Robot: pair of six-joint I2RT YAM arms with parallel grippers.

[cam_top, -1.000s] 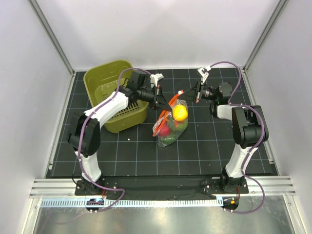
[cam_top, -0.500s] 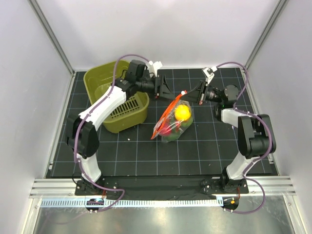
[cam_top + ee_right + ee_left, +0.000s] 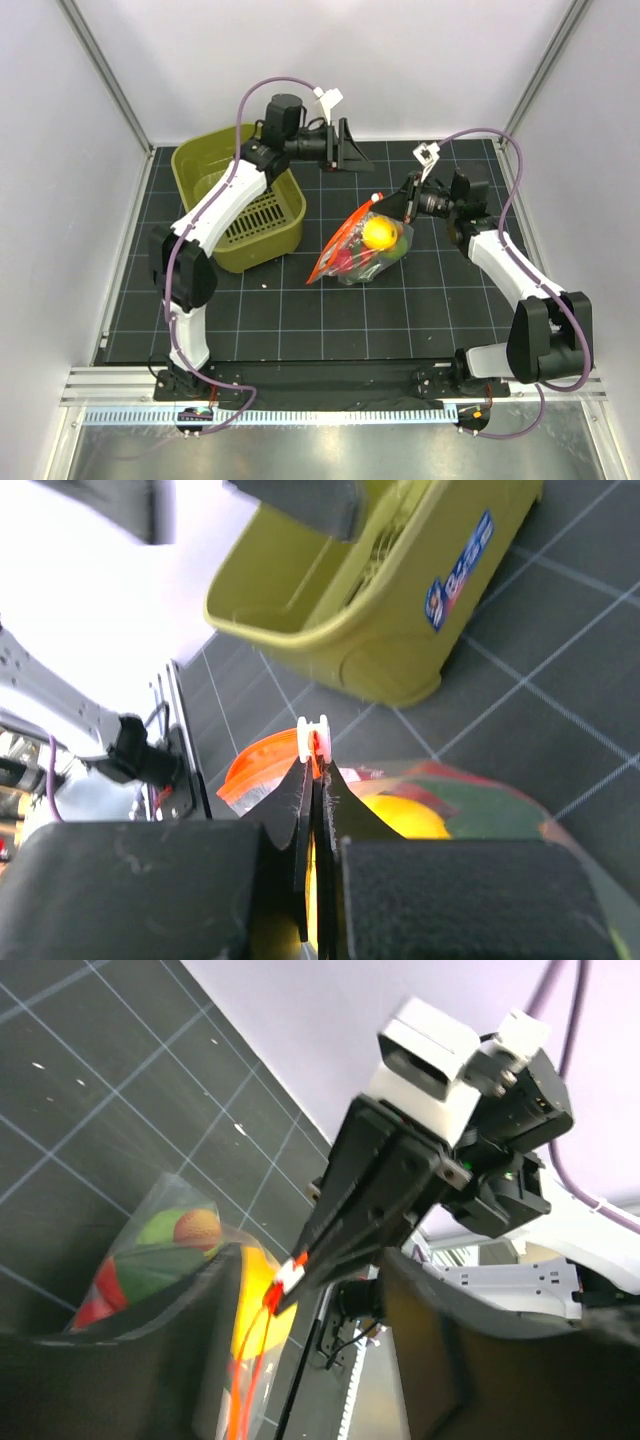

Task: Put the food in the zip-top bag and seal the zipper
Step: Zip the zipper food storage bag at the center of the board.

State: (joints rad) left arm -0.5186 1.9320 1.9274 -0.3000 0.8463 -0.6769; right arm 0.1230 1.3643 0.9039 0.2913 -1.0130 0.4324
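Note:
The clear zip-top bag point(image 3: 352, 255) hangs from my right gripper over mid-table with the food inside: a yellow ball point(image 3: 378, 232), green and red pieces point(image 3: 345, 268). My right gripper point(image 3: 400, 200) is shut on the end of the red-orange zipper point(image 3: 350, 222), just behind its white slider point(image 3: 377, 196). The right wrist view shows the fingers pinched on the zipper point(image 3: 262, 765) below the slider point(image 3: 314, 740), with the yellow ball point(image 3: 400, 820) behind. My left gripper point(image 3: 345, 150) hangs open above and behind the bag, holding nothing. In the left wrist view its gripper point(image 3: 310, 1360) frames the slider point(image 3: 290, 1273) and the bag point(image 3: 150, 1250).
The olive-green slotted basket point(image 3: 200, 170) stands at the back left, under the left arm, and also shows in the right wrist view as the basket point(image 3: 400, 600). White walls and metal posts close in the black gridded mat point(image 3: 300, 320).
My left gripper opened, let go of the bag's mouth and rose back toward the far wall. The right gripper kept its grip and the bag shifted slightly right.

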